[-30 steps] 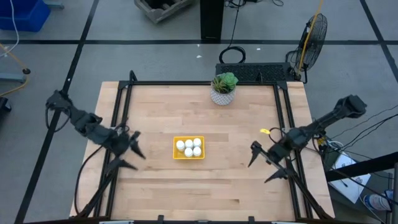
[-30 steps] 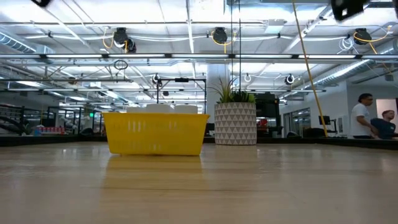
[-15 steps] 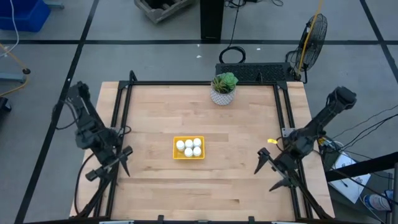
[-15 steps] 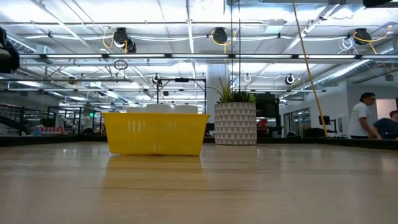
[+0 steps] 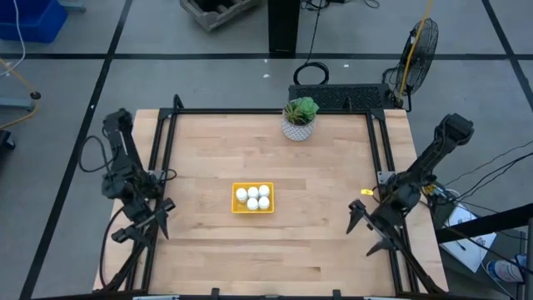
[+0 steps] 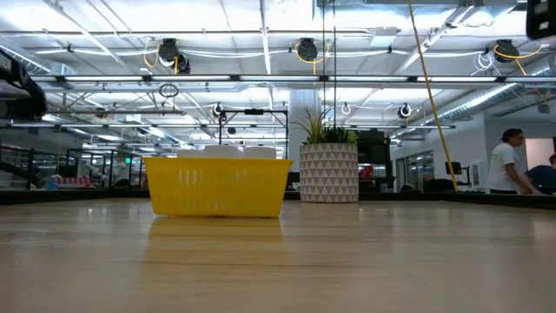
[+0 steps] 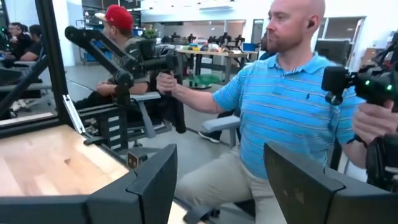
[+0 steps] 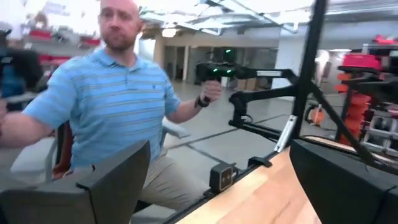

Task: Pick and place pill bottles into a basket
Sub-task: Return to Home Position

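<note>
You've got pill bottles [image 5: 253, 197] in basket [image 5: 236, 206], well apart from left gripper [image 5: 141, 229] & right gripper [image 5: 365, 237] either side; fingers open, holding nothing.

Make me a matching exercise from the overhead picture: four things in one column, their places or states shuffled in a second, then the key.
Column one
1. pill bottles
2. plant pot
3. left gripper
4. right gripper

Column two
A. open, at the right side of the table
B. at the table's top edge in the high view, near the middle
C. inside the yellow basket, mid-table
D. open, at the table's left side

Pairs: 1-C, 2-B, 3-D, 4-A
</note>
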Tool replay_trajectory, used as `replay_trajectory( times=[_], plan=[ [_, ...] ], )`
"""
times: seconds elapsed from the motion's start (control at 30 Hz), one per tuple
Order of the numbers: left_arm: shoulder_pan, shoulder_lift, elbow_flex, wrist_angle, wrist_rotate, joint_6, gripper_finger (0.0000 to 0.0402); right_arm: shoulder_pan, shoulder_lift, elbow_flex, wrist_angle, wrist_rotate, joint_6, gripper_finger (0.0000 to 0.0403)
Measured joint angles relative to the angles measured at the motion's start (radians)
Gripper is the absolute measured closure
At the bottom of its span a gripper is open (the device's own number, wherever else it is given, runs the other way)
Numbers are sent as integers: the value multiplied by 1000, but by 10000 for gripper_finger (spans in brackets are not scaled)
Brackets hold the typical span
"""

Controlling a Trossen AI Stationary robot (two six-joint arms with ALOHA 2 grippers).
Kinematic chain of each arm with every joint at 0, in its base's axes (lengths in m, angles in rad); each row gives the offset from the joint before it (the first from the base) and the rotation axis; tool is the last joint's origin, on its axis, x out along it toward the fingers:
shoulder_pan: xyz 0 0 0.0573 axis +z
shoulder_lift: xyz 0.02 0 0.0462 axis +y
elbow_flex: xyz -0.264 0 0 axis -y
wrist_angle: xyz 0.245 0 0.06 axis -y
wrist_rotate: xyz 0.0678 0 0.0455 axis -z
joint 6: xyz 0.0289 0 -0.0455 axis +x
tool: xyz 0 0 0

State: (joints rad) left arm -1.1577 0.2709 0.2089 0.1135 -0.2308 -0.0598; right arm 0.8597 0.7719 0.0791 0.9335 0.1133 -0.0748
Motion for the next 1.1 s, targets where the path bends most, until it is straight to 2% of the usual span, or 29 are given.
replay_trajectory(
  times=[0.13,0.47,0.57,0.8,1.1],
  plan=[
    [-21,-23,-20,-5,-37,4,160,0,-5,-60,74,24,23,23],
    [-68,-31,-28,6,-70,86,160,0,-49,-62,16,19,23,23],
    [-86,-46,-28,22,-70,123,160,0,-139,-62,-20,20,32,23],
    [-110,-104,-28,-13,-69,145,160,0,-428,-62,-289,21,54,23],
    [-110,-109,-28,-21,-93,136,160,0,-714,-64,-543,21,28,23]
  ],
)
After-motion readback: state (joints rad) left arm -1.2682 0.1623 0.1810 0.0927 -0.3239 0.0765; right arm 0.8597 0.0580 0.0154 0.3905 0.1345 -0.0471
